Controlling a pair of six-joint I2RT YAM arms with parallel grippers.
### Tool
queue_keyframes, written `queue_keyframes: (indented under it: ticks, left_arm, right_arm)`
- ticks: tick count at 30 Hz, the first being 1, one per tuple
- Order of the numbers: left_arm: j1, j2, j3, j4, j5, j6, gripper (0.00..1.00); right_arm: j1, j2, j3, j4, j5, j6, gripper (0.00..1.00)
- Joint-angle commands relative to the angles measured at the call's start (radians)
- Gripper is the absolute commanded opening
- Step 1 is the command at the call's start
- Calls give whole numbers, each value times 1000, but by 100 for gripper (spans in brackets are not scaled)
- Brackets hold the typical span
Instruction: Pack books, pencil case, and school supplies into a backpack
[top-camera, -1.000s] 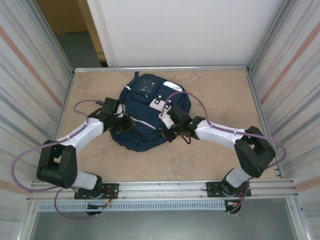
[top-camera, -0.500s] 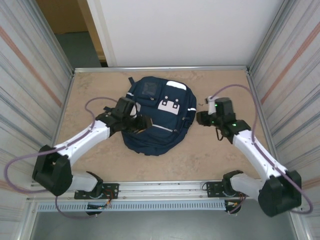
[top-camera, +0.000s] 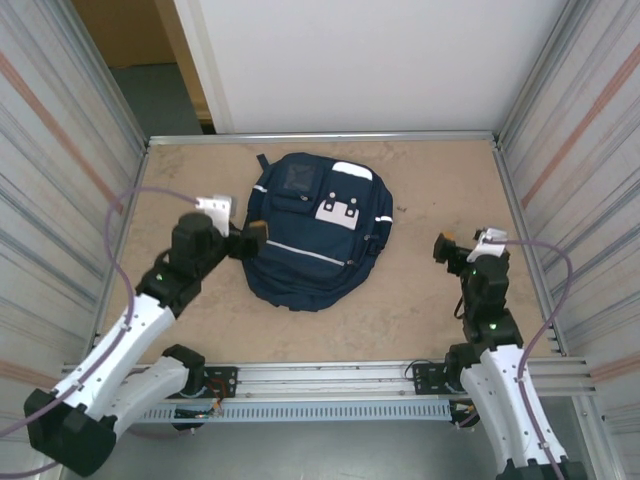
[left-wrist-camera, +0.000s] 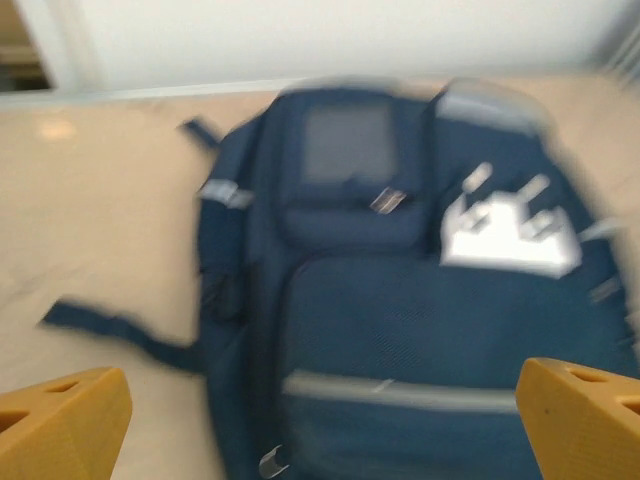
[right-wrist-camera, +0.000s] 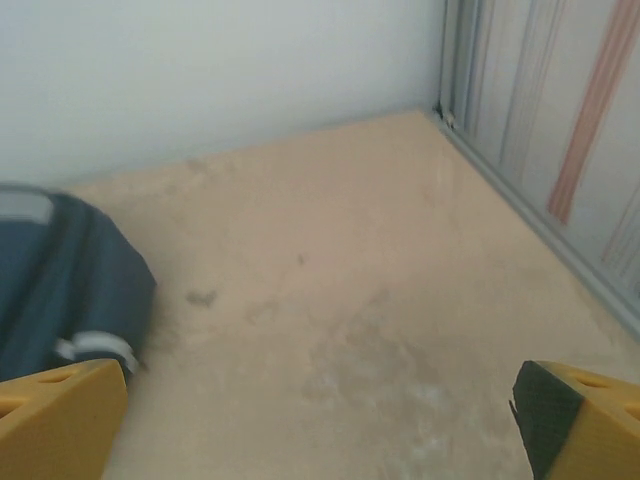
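The navy backpack (top-camera: 312, 240) lies flat in the middle of the worktop (top-camera: 420, 190). Its front is up and its top points toward us, which leaves the zip pockets, pale patches and reflective stripe open to reach from above. Its contents are hidden from us, and the blurred left wrist view does not let us tell whether the zips are shut.

The left pincer (top-camera: 250, 236) sits just beside the bag's left edge and faces across its front. Its 2 yellow fingertips (left-wrist-camera: 60, 420) are spread wide with nothing between them. The right pincer (top-camera: 458, 246) is well apart from the bag, over bare worktop near the right wall, and is also spread and empty.

With 1 arm on each flank, we judge that either could come in without crossing the other.
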Motion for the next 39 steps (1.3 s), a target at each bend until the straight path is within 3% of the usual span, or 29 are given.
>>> queue_keyframes:
  ticks: [1,4,8,12,15,20,25,27,30,39]
  left_arm:
    - [156,-24,-197,312,-66,167,98]
    - [285,30,-328,563,42,118,98]
    - [309,180,-309,608,81,181,99]
    - [346,343,-339,805,156,148,99]
    - [352,381,-341,866,154,171,98]
    - [384,474,-389,1091,211,236,99]
    - [416,679,-344,1230,241,212,99]
    - [431,652,-266,1019,269,208,99]
    - [458,672,-224,957,321,194,99]
    - [446,675,-213,941,276,191,99]
  right_arm:
    - [-9,27,-142,286,68,-32,99]
    - [-16,184,-163,447,-9,-57,99]
    - [-18,464,-137,681,-62,-109,99]
    - [-27,774,-69,874,-117,-125,99]
    - [-52,893,19,866,-159,-174,99]
    - [-179,1074,110,862,-307,-73,99]
    - [-129,1109,146,810,-233,-109,99]
    - [-129,1118,143,830,-230,-110,99]
    - [-127,1112,140,825,-228,-112,99]
    - [-122,1102,138,826,-236,-120,99]
